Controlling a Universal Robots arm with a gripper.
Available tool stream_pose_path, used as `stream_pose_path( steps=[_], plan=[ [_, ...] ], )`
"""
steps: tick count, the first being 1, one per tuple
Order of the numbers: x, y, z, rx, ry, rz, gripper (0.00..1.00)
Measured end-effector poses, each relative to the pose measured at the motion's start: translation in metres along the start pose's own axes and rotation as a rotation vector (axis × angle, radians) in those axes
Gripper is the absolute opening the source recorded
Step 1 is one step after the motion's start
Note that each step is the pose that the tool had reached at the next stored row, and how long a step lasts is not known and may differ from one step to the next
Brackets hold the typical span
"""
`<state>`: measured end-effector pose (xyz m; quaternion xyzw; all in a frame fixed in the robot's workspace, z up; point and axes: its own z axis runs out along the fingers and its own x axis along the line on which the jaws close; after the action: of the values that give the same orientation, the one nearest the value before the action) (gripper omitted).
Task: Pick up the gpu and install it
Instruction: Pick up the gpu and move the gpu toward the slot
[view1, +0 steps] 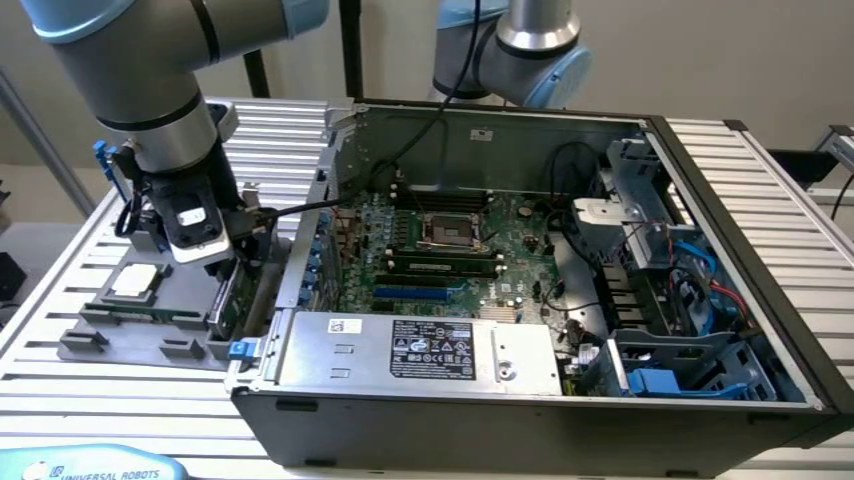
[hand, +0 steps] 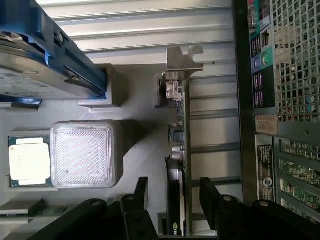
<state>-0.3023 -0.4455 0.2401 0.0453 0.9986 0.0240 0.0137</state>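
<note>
The gpu (hand: 179, 150) stands on its long edge in a grey tray (hand: 140, 100), outside the computer case (view1: 534, 405) and not yet installed. In the wrist view it shows as a thin green board seen edge-on. Its silver bracket (hand: 184, 57) is at the end far from the arm.

The hand (hand: 174, 181) is lowered over the near end of the card with its two dark fingers (hand: 141, 192) spread, one on either side of the board. A slim gap shows on each side, so they straddle the card without pinching it.

Just beside the gpu in the wrist view is a grey block (hand: 85, 154) with a ribbed face, part of the hand and hanging above the tray. Beyond the block lies a small square silver chip (hand: 29, 160) in its own pocket. A hard drive (hand: 25, 75) with blue rails sits in another part of the tray, apart from the card.

On the other side of the gpu, close by, is the back of the case (a perforated metal panel with ports and stickers). In the exterior view the tray lies on the slatted metal worktop (view1: 80, 400), against the case's side toward the exterior view's left. The case lies open, showing its green main board (view1: 441, 250). A grey power supply (view1: 414, 350) with a dark label lies along the near edge.
</note>
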Motion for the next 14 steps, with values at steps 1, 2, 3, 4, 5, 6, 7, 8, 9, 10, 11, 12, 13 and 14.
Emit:
stream_pose_path(
  steps=[1, 2, 3, 4, 5, 6, 7, 8, 9, 10, 11, 12, 13, 14],
  plan=[
    [0.0, 0.0001, 0.0, 0.0, 0.0, 0.001, 0.54],
    [0.0, 0.0002, 0.0001, 0.0, -0.0001, 0.001, 0.52],
    [0.0, 0.0003, 0.0001, 0.0001, 0.0, 0.001, 0.52],
    [0.0, 0.0005, 0.0005, 0.0, -0.0002, 0.001, 0.52],
    [0.0001, 0.0007, 0.0008, 0.0001, -0.0003, 0.001, 0.45],
    [0.0001, 0.0009, 0.0011, 0.0001, -0.0004, 0.002, 0.45],
    [0.0001, 0.001, 0.0015, 0.0001, -0.0006, 0.002, 0.45],
    [0.0002, 0.0012, 0.0018, 0.0, -0.001, 0.002, 0.45],
    [0.0002, 0.0015, 0.0022, -0.0001, -0.0015, 0.002, 0.43],
    [0.0003, 0.0017, 0.0025, -0.0001, -0.0018, 0.002, 0.43],
    [0.0003, 0.0019, 0.0029, -0.0001, -0.0022, 0.002, 0.43],
    [0.0003, 0.0021, 0.0031, 0.0, -0.0023, 0.002, 0.36],
    [0.0003, 0.0023, 0.0035, -0.0002, -0.0026, 0.002, 0.36],
    [0.0004, 0.0026, 0.0037, -0.0003, -0.0029, 0.002, 0.36]
  ],
)
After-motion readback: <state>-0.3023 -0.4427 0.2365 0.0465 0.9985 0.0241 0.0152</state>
